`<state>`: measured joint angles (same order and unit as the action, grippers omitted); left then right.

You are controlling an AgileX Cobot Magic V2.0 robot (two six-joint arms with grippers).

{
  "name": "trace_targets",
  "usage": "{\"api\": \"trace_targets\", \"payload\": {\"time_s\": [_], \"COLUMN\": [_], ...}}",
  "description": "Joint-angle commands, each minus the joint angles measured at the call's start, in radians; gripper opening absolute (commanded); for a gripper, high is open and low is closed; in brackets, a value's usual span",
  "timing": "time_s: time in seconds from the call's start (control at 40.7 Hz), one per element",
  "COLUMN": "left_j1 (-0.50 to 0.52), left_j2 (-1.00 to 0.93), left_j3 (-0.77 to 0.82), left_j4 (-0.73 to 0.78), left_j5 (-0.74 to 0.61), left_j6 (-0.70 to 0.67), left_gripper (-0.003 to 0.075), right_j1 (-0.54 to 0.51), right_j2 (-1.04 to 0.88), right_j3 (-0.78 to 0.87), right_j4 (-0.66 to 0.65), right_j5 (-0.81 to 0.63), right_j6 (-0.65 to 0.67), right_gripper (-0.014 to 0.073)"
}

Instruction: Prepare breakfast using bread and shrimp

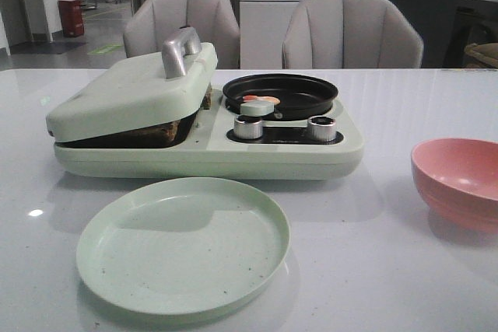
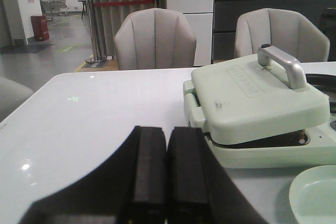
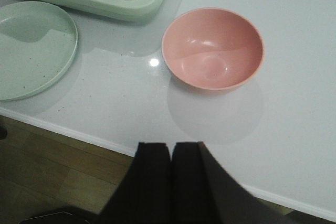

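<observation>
The table looks glossy and smooth, the cooker and plate matt pale-green plastic, the plate speckled, the handle and knobs brushed metal, the pan dark and satiny, the bowl smooth pink plastic, the chairs soft grey upholstery.

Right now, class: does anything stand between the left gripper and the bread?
Yes. The breakfast maker's lid lies nearly closed over the bread, leaving only a narrow gap. The left gripper, fingers together, sits back over bare table.
</observation>
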<state>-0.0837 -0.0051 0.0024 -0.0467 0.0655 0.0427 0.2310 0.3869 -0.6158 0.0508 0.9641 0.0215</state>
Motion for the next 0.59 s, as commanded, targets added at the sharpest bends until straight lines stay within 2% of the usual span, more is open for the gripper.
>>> {"api": "trace_targets", "payload": {"time_s": [0.0,0.442,0.565], "left_j1": [0.002,0.002,0.002], "left_j2": [-0.017,-0.017,-0.017], "left_j3": [0.030,0.030,0.030], "left_j4": [-0.010,-0.010,-0.010], "left_j5": [-0.093,-0.093,-0.093], "left_j6": [0.000,0.000,0.000], "left_gripper": [0.0101,0.0101,0.0101], "right_j1": [-0.001,-0.025,-0.089], "right_j2": [0.008,-0.028,-0.110], "right_j3": [-0.026,-0.025,0.027], "right_j4": [0.000,0.000,-0.038], "right_j5": [-0.072,-0.072,-0.189], "right_j6": [-0.001,-0.002,-0.002], "right_gripper": [0.0037,0.0037,0.0037]}}
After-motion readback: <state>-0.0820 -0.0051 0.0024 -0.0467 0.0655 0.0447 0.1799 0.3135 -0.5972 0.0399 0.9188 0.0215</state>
